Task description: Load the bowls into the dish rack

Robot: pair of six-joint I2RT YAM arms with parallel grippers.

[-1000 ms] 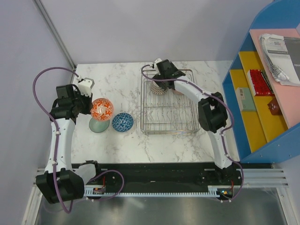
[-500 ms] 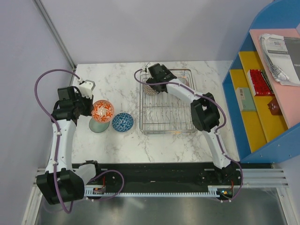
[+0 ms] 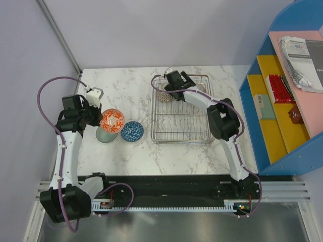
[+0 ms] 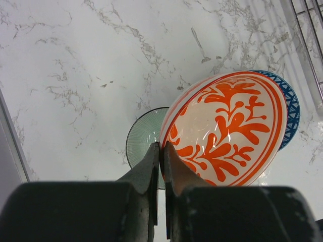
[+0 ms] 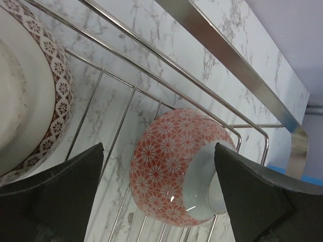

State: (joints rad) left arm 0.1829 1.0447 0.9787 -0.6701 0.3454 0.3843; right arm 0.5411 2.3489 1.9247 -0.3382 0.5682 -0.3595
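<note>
My left gripper [image 3: 103,119] is shut on the rim of an orange-red leaf-patterned bowl [image 3: 112,120] and holds it tilted above the table; the wrist view shows its fingers [image 4: 151,166] pinching that bowl [image 4: 227,126]. A pale green bowl [image 3: 104,135] and a blue patterned bowl [image 3: 132,131] sit beneath and beside it. My right gripper [image 3: 177,83] is open over the back middle of the dish rack [image 3: 199,136]. Its jaws [image 5: 159,148] stand wide, either side of a red flower-patterned bowl [image 5: 171,166] lying on its side, not touching it. A brown-patterned bowl [image 5: 30,101] lies beside it in the rack [image 3: 161,95].
The rack's metal rim [image 5: 232,55] runs just past the red bowl. The green bowl [image 4: 144,141] and blue bowl [image 4: 293,111] lie under the held bowl. A blue and yellow shelf [image 3: 282,91] stands at the right. A grey wall borders the table's left side.
My right gripper swung left over the rack and back right, and the brown-patterned bowl now lies further left in the rack. The left gripper with the orange-red bowl has barely shifted.
</note>
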